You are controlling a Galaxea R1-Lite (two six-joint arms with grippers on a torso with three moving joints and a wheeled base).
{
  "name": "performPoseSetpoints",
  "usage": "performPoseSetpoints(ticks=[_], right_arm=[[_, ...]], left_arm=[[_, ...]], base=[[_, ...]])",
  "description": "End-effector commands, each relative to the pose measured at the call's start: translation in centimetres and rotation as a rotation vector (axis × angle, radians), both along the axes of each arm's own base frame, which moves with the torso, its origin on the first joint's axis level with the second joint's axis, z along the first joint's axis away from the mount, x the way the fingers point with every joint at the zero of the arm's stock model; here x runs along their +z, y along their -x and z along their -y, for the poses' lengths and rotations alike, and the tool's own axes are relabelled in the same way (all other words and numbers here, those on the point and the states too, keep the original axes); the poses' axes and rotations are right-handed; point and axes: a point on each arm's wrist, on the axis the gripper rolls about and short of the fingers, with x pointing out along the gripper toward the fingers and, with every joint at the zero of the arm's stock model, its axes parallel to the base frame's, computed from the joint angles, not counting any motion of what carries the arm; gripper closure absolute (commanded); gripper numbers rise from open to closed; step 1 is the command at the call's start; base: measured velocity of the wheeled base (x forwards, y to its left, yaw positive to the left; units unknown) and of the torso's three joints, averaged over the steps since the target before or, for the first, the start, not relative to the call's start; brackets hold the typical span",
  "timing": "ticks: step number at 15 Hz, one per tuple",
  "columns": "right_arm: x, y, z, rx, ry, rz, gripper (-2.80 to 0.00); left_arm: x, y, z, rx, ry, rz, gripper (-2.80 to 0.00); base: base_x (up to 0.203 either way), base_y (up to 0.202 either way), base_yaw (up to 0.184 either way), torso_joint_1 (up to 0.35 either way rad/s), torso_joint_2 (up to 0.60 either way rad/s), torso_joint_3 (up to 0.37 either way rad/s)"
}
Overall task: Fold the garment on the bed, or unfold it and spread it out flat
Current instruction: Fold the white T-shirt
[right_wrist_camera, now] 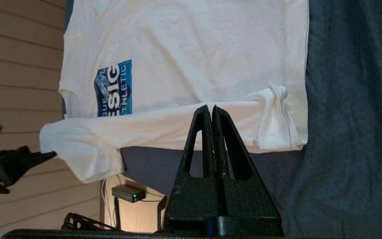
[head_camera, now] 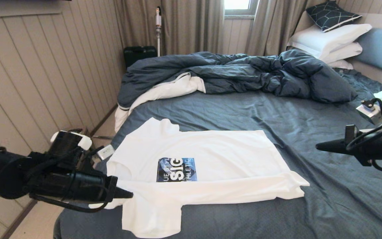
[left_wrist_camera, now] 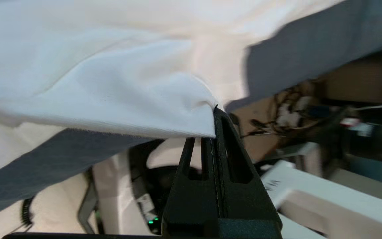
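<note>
Left gripper pinches tee lying crosswise, collar left.

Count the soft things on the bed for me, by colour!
White things: 4, one printed cotton T-shirt and three plump pillows
Dark blue things: 2, one rumpled duvet and one patterned cushion
Total: 6
</note>
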Motion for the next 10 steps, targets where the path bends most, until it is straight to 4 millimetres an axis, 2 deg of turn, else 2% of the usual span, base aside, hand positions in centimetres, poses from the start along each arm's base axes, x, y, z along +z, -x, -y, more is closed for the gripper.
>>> performPoseSetpoints(ticks=[1, 4, 6, 10], right_arm=[[-0.2, 0.0, 0.0, 0.003, -0.005, -0.005, 0.00], [-0.3, 0.1, -0.1, 0.008, -0.009, -0.010, 0.00], [-0.4, 0.1, -0.2, 0.012, -0.010, -0.013, 0.00], [-0.3, 0.1, -1.0, 0.047, 0.003, 0.001, 0.00]], left_arm=[[3.0, -0.2, 0.1, -0.014, 0.037, 0.019, 0.00], [2.0, -1.3, 0.8, -0.025, 0.036, -0.017, 0.00], [0.9, -2.7, 1.2, -0.009, 0.036, -0.061, 0.00], [0.2, -4.4, 1.5, 0.005, 0.040, -0.046, 0.00]], base=[[0.000, 0.000, 0.000, 0.000, 0.00, 0.000], [0.000, 0.000, 0.000, 0.000, 0.00, 0.000], [0.000, 0.000, 0.000, 0.000, 0.00, 0.000], [0.000, 0.000, 0.000, 0.000, 0.00, 0.000]])
